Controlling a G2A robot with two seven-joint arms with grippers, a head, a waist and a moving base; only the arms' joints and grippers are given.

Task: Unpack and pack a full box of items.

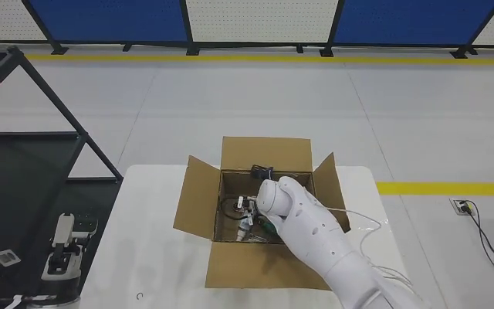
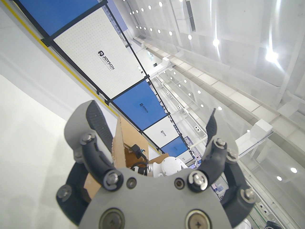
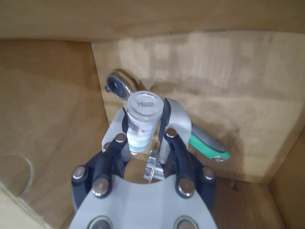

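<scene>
- Box (image 1: 255, 266) sits open on the table (image 1: 154, 232), centre of the top view.
- Right gripper (image 3: 144, 111) is inside it, fingers clamped on a bottle (image 3: 143, 103), just beside a ratchet (image 3: 207, 144).
- Left gripper (image 2: 153, 111) faces the ceiling, fingers apart.

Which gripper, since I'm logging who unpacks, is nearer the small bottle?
Right. The right gripper is shut on the small bottle inside the box; the left gripper hangs open outside the box, apart from it.
</scene>
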